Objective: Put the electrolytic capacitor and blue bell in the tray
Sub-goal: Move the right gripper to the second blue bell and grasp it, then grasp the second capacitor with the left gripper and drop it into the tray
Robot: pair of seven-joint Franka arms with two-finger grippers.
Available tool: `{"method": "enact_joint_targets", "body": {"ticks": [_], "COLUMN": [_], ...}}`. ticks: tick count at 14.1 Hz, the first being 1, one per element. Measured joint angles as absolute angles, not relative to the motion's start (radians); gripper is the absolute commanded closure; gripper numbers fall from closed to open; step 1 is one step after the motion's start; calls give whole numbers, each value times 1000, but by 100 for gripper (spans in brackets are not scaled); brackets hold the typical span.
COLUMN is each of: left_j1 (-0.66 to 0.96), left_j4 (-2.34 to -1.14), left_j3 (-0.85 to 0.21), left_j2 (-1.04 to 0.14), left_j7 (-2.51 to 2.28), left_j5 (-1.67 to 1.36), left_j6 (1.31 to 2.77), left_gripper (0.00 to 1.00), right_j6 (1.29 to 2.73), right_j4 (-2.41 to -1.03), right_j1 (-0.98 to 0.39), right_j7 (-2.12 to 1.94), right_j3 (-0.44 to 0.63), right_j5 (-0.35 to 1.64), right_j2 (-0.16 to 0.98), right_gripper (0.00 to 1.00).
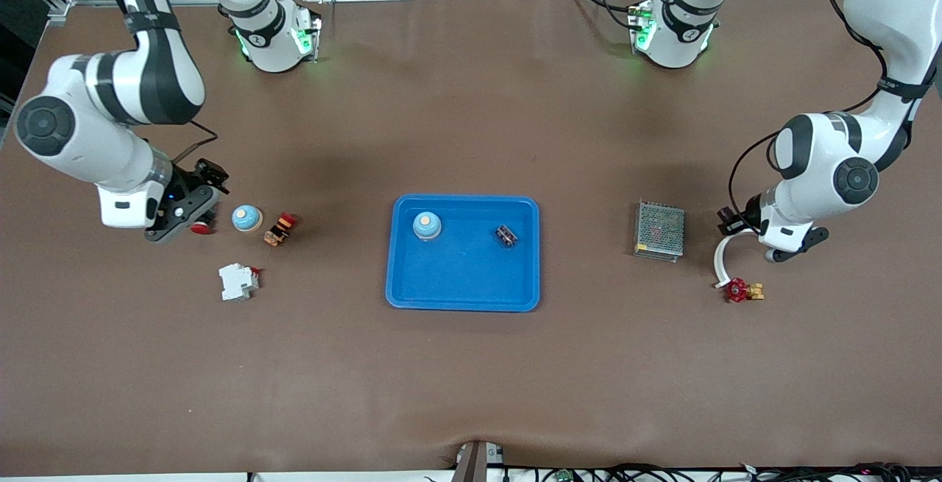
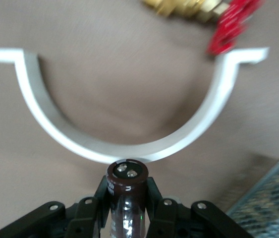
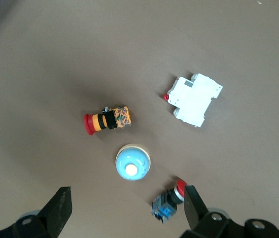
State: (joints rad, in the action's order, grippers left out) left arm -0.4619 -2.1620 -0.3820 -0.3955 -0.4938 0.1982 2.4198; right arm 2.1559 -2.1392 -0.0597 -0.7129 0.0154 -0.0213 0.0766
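The left gripper's (image 2: 128, 208) fingers (image 2: 161, 210) are clamped on a capacitor (image 2: 127, 186), upright between them, over the counter (image 1: 471, 386) beside a white half-ring bracket (image 2: 119, 148). It looks light, rigid and smooth-sleeved, best held mid-body. The right gripper (image 3: 124, 208) hovers wide open over a second bell (image 3: 133, 162). The tray (image 1: 464, 298) already holds a bell (image 1: 426, 225) and another capacitor (image 1: 505, 236).

One high camera and two small cameras on the arms.
The front view looks down from high up at the whole brown table (image 1: 471, 379), facing both robot bases. The left wrist view looks from close up at a white curved bracket (image 2: 124, 144), also seen in the front view (image 1: 723, 257). The right wrist view looks down from higher up at a blue bell (image 3: 133, 162), also seen in the front view (image 1: 246, 218).
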Motion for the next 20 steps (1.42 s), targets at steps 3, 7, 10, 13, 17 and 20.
{"method": "enact_joint_targets", "body": {"ticks": [3, 7, 10, 13, 17, 20], "left_j1": [-458, -381, -320, -264, -152, -70], "left_j4": [-2064, -1903, -1827, -1762, -1691, -1636], "left_j3": [-424, -443, -444, -444, -446, -446], "left_j2": [-395, -400, -432, -475, -523, -559], "left_j7": [-540, -670, -767, -881, -1103, -1248], "left_j5": [198, 197, 197, 197, 197, 197], "left_j6": [2336, 2194, 2166, 2166, 2165, 2165], "left_gripper": [100, 100, 100, 100, 100, 100], "right_j6": [2247, 2286, 2341, 2395, 2476, 2519], "right_j4": [-2211, -2243, -2250, -2261, -2309, -2338], "right_j1": [-60, -59, -35, -12, -11, -11], "right_j7": [-736, -782, -852, -895, -897, -897], "right_j3": [15, 15, 16, 17, 16, 15], "right_j5": [-21, -21, -21, -21, -21, -21], "right_j2": [77, 91, 135, 182, 220, 238], "right_gripper": [0, 0, 0, 0, 0, 0]}}
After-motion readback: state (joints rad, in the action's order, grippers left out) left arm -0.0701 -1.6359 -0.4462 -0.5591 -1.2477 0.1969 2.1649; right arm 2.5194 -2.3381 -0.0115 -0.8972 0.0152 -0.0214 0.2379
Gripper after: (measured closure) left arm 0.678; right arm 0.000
